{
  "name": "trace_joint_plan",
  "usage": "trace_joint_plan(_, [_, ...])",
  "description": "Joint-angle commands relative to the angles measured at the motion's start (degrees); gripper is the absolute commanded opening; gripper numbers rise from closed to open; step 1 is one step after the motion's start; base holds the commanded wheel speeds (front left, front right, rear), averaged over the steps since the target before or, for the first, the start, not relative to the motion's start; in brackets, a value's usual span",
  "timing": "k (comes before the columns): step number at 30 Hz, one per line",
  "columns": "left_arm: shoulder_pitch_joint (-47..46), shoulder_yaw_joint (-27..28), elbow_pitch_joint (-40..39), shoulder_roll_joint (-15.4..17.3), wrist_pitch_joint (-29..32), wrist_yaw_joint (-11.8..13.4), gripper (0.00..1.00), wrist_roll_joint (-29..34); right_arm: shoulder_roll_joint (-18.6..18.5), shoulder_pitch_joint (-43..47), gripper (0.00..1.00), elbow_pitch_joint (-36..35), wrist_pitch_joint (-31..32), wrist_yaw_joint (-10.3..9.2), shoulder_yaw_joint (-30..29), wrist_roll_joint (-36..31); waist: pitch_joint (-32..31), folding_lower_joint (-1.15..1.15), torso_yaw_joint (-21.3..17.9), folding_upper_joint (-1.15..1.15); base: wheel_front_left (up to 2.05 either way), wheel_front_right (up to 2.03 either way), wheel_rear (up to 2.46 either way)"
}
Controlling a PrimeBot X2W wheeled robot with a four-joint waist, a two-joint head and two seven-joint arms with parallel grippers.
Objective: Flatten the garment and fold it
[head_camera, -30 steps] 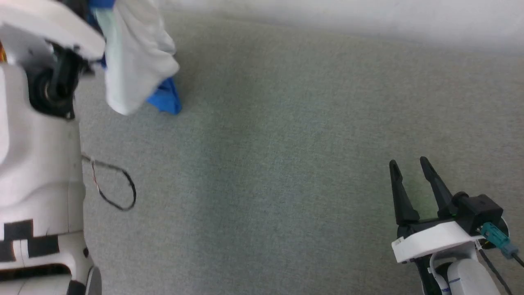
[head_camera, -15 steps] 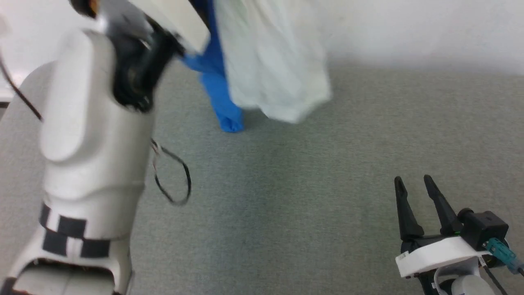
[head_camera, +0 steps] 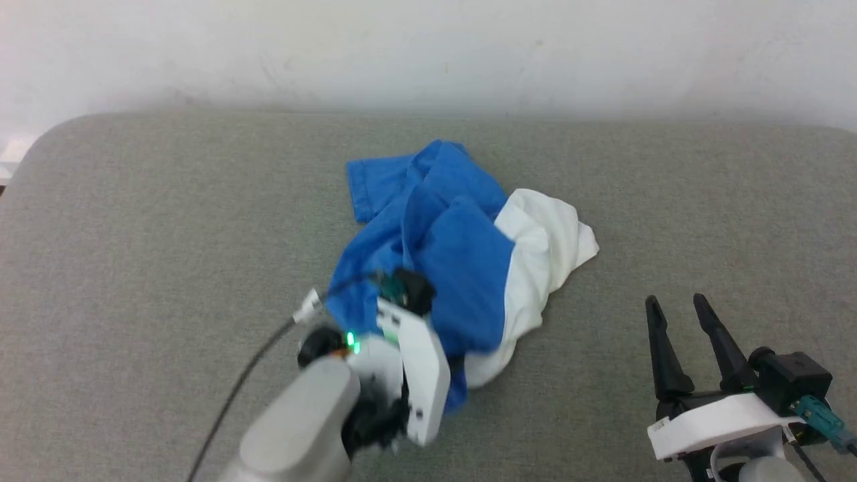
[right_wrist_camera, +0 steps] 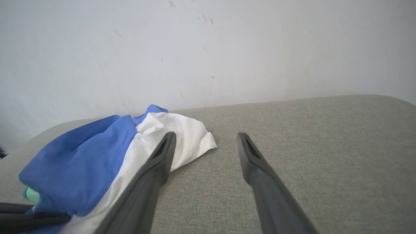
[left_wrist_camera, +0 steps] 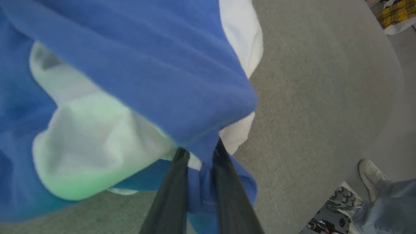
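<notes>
The garment (head_camera: 455, 254) lies in a crumpled heap on the grey table, blue sleeves on top and the white body spilling out to the right. In the left wrist view, my left gripper (left_wrist_camera: 199, 154) is shut on a fold of the garment's blue fabric (left_wrist_camera: 146, 65), with cloth draped over its fingertips. In the head view the left arm's white wrist (head_camera: 418, 365) sits at the heap's near edge. My right gripper (head_camera: 675, 301) stands open at the lower right, apart from the cloth. In its own wrist view, the right gripper (right_wrist_camera: 206, 136) holds nothing and the garment (right_wrist_camera: 81, 152) lies to its left.
The grey table (head_camera: 167, 221) runs back to a white wall (head_camera: 428, 53) and rounds off at its far left corner. A black cable (head_camera: 254, 361) trails from my left arm. Past the table edge a person's pale shoe (left_wrist_camera: 370, 174) stands on the floor.
The head camera has shifted. The garment hung from my raised left gripper before. Now the arm is down and the cloth is heaped on the table. The right gripper stays open.
</notes>
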Motion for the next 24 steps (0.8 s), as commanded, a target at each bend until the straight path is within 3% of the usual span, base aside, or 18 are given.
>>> trace_joint_plan(1, [2.9, -1.5, 1.5, -0.1, 1.7, -0.4, 0.0, -1.4, 0.1, 0.6, 1.0, 0.1, -0.3, -0.05, 0.2, 0.5, -0.5, 0.0, 0.6, 0.0, 0.0, 0.0, 0.0])
trace_joint_plan(4, [4.6, -1.8, 2.5, -0.3, 2.9, -0.4, 0.0, -2.9, 0.1, 0.8, 1.0, 0.2, -0.3, -0.05, 0.3, 0.6, -0.9, 0.0, 1.1, 0.0, 0.0, 0.0, 0.0])
trace_joint_plan(5, [5.0, -1.5, 2.6, -0.4, 2.9, -0.2, 0.2, -3.5, 0.1, 1.0, 1.0, 0.2, -0.3, -0.05, 0.3, 0.7, -1.2, 0.0, 1.4, 0.0, 0.0, 0.0, 0.0])
trace_joint_plan(6, [5.4, -0.9, 2.4, -0.5, 2.8, 0.0, 1.0, -4.2, 0.1, 1.1, 1.0, 0.3, -0.3, -0.05, 0.3, 0.7, -1.5, 0.0, 1.7, 0.0, 0.0, 0.0, 0.0])
trace_joint_plan(15, [7.5, 12.4, -9.3, 0.1, -1.8, 4.3, 1.0, -15.1, 0.1, 2.9, 1.0, 1.1, -0.3, -0.05, 0.2, 1.2, -5.5, 0.0, 3.5, 0.0, 0.0, 0.0, 0.0])
trace_joint_plan(19, [9.0, 19.4, -14.5, 3.1, -7.6, 7.4, 1.0, -15.5, 0.1, 3.6, 1.0, 1.3, -0.3, -0.05, 0.5, 1.3, -7.3, 0.0, 3.6, 0.0, 0.0, 0.0, 0.0])
trace_joint_plan(24, [14.1, 26.2, -17.8, 7.2, -20.5, 12.6, 1.0, -9.2, 0.1, 4.4, 1.0, 1.9, -0.3, -0.05, 0.3, 1.5, -9.2, 0.0, 3.2, 0.0, 0.0, 0.0, 0.0])
